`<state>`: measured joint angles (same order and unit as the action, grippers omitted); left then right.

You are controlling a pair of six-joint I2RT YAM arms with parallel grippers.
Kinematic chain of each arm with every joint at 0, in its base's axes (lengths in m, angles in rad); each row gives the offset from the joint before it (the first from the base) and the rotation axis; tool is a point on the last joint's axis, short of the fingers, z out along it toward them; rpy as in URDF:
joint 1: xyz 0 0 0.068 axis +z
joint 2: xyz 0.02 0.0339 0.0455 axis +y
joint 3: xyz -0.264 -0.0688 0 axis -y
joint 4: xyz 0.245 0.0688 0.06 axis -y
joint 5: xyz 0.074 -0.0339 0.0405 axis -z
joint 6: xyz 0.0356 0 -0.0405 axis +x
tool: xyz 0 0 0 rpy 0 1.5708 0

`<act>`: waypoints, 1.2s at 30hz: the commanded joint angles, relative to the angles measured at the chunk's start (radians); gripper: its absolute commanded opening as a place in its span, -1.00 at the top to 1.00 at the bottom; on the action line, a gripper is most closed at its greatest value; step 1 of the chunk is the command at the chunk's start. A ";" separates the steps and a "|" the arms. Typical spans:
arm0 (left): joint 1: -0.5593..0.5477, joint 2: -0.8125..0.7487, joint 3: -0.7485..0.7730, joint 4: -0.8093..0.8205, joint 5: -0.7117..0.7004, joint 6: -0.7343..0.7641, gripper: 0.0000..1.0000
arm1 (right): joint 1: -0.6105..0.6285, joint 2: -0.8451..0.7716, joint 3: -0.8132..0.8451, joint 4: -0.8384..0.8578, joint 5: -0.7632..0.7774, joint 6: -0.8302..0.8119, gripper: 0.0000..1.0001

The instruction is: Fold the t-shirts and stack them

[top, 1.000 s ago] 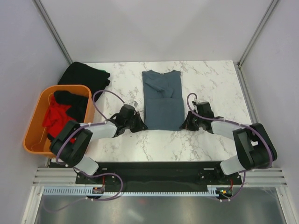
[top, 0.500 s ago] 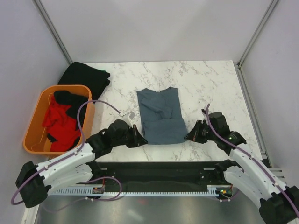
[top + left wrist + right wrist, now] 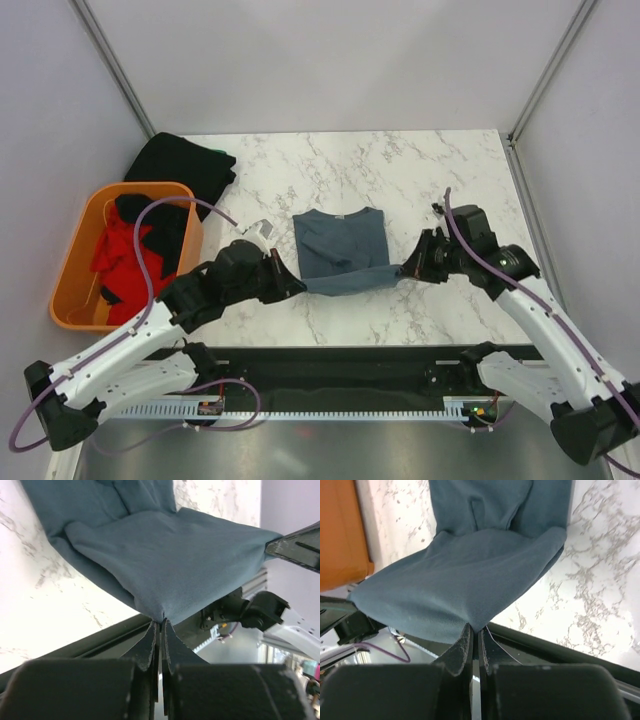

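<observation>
A slate blue-grey t-shirt (image 3: 340, 245) lies partly folded in the middle of the marble table, its near hem lifted off the surface. My left gripper (image 3: 297, 287) is shut on the hem's left corner (image 3: 161, 616). My right gripper (image 3: 403, 272) is shut on the hem's right corner (image 3: 477, 625). The cloth (image 3: 165, 560) hangs stretched between the two grippers (image 3: 465, 585). A black t-shirt (image 3: 182, 165) lies bunched at the table's back left. A red t-shirt (image 3: 122, 262) and another black one (image 3: 158, 218) sit in the basket.
An orange plastic basket (image 3: 72, 270) stands at the left edge of the table. Grey walls enclose the table on three sides. The black base rail (image 3: 340, 362) runs along the near edge.
Both grippers have risen, carrying the shirt's near hem up. The shirt's laid-out length has shortened.
</observation>
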<state>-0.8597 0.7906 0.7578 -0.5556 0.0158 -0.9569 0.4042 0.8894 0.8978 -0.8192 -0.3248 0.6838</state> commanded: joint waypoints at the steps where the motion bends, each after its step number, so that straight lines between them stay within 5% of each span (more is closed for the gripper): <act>1: 0.023 0.068 0.096 -0.072 -0.102 0.070 0.96 | -0.001 0.112 0.105 -0.029 0.105 -0.061 1.00; 19: 0.410 0.521 0.402 -0.015 0.107 0.325 0.96 | -0.083 0.667 0.512 0.057 0.107 -0.205 1.00; 34: 0.602 1.212 0.840 0.003 0.285 0.405 0.96 | -0.157 1.187 0.861 0.101 0.043 -0.240 1.00; 36: 0.628 1.309 0.934 0.000 0.326 0.397 0.81 | -0.162 1.294 0.943 0.098 0.041 -0.236 1.00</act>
<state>-0.2794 1.9690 1.5776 -0.5533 0.2737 -0.6033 0.2638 2.0666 1.7420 -0.7349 -0.3012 0.4717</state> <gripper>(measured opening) 0.065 0.073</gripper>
